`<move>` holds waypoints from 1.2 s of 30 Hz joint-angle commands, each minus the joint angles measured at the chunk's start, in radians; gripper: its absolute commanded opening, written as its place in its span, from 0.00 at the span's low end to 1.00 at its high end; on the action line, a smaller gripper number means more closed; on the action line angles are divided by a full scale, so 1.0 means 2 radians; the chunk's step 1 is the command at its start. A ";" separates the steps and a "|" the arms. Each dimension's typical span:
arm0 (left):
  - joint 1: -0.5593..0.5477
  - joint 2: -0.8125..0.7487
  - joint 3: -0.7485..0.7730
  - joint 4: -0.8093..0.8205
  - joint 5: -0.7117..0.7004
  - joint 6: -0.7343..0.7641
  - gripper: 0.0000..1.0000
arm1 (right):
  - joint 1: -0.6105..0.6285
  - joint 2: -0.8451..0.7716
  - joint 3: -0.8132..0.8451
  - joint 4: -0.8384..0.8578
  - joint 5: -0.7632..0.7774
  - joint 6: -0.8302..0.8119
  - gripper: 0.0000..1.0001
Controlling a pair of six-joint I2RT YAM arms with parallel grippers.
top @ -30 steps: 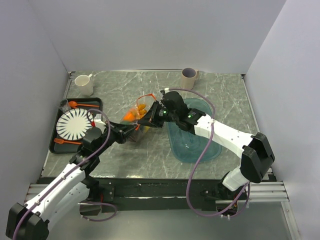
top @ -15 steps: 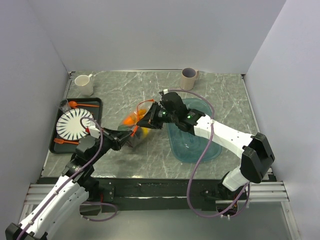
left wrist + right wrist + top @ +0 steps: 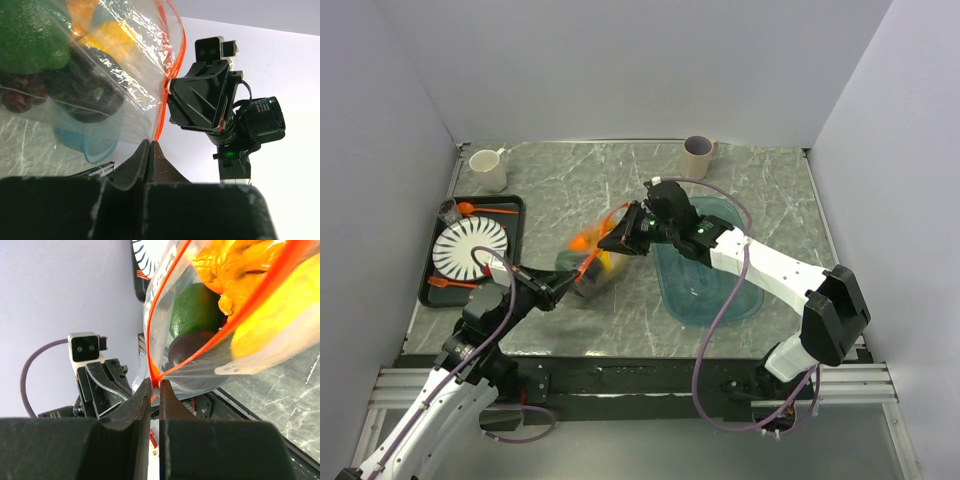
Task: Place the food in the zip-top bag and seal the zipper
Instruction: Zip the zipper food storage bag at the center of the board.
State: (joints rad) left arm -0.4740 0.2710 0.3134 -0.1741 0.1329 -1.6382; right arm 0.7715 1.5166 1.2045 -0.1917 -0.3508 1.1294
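Grey marble-look table (image 3: 770, 190), white walls all round, usual setup. Left arm (image 3: 480, 325) reaches up and to the right from the near-left corner with its forearm low. The left jaws are shut tight on the very end of the zipper (image 3: 169, 65), the orange-red strip along the zip-top bag (image 3: 115, 60). Right arm (image 3: 770, 265) comes in from the near right, crosses over the teal tray (image 3: 705, 295) and points left toward the middle of the table. The right jaws are clamped on the same strip further along, right by a small white bit that might be the slider, can't say for sure.

So the bag is strung between the two arms around mid-table, just left of the teal tray, and it's a blur from above. The toy fruits (image 3: 85, 95) are inside it: a green one (image 3: 30, 35), the dark purple eggplant, orange pieces (image 3: 235, 265) and a yellow one (image 3: 280, 320). From the right wrist the strip forks into a V at the jaws, so I honestly can't tell how much of the mouth is sealed.

Versus a second ago, the left arm has pulled back toward its near-left corner, so its jaws sit further from the right ones and the bag got dragged and stretched along with it. Right arm has barely shifted. Black tray (image 3: 515, 205) with the striped plate (image 3: 470, 248) and the two mugs (image 3: 488, 170) (image 3: 698, 157) at the far edge are in the same spots.
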 commanded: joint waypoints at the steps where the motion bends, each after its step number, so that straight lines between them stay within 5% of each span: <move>1: 0.002 -0.017 0.005 -0.033 -0.012 0.008 0.01 | -0.031 -0.013 0.028 0.015 0.035 -0.006 0.00; 36: 0.002 -0.035 0.005 -0.064 -0.011 0.011 0.01 | -0.155 0.081 0.121 -0.036 0.024 -0.071 0.00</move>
State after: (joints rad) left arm -0.4736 0.2054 0.3134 -0.2989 0.1074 -1.6360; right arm 0.5064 1.6665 1.3937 -0.2985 -0.3820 1.0187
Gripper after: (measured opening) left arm 0.014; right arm 0.103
